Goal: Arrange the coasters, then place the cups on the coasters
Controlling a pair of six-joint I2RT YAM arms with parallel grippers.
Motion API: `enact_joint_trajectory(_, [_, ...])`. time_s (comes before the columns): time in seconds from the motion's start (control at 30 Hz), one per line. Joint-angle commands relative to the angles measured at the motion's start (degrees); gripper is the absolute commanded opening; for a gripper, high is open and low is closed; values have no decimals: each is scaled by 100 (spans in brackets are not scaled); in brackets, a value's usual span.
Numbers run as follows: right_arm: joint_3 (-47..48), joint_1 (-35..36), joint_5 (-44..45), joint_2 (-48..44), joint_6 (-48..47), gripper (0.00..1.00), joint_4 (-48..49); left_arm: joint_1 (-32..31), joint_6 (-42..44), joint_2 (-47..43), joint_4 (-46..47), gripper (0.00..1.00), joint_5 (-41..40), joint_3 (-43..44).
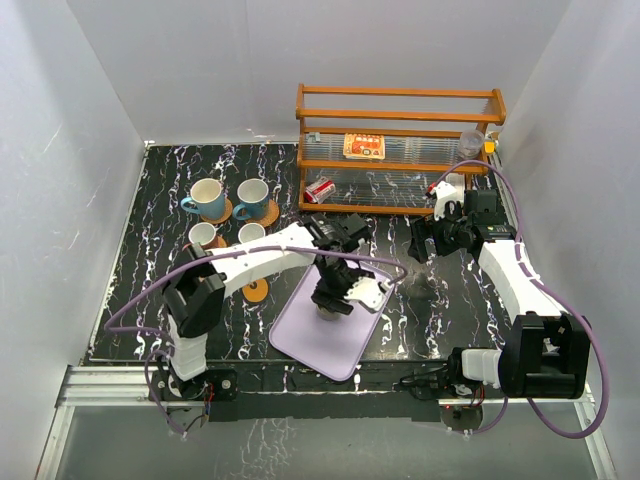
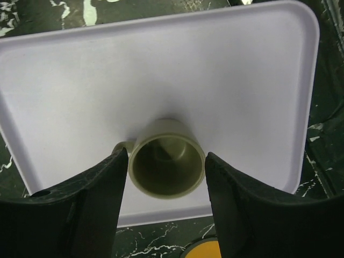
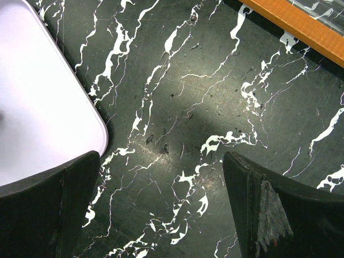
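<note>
Four cups (image 1: 207,198) on coasters (image 1: 268,212) far left, orange coaster (image 1: 257,291) bare — left gripper (image 2: 166,158) part open over olive cup (image 2: 166,167) on the lilac tray (image 2: 161,64), right gripper (image 3: 161,156) spread wide, empty.

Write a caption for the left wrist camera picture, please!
Left gripper reaches for the olive mug standing on the lilac tray.

Packet (image 1: 364,146) on the rack (image 1: 400,93): I saw red-and-yellow print, too small to read.
Can (image 1: 320,190) at the rack's lower left: I read nothing.
</note>
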Motion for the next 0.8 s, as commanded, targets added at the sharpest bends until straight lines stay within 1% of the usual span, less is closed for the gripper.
enact_joint_trajectory(0.0, [14, -21, 2, -135, -62, 98, 208, -201, 577, 177, -236, 58, -360, 204])
enact_joint_trajectory(0.17, [14, -27, 0, -112, -71, 98, 198, -290, 782, 387, -144, 58, -829, 167])
enact_joint_trajectory(0.37, [23, -27, -4, -87, -79, 98, 193, -329, 870, 555, -129, 56, -920, 193])
enact_joint_trajectory(0.5, [23, -25, -2, -69, -88, 98, 189, -375, 818, 667, -190, 51, -920, 242])
enact_joint_trajectory(0.63, [23, -22, 5, -39, -88, 99, 182, -404, 642, 750, -288, 41, -910, 315])
enact_joint_trajectory(0.77, [36, -26, 12, 18, -97, 98, 154, -405, 260, 757, -365, 36, -1078, 336])
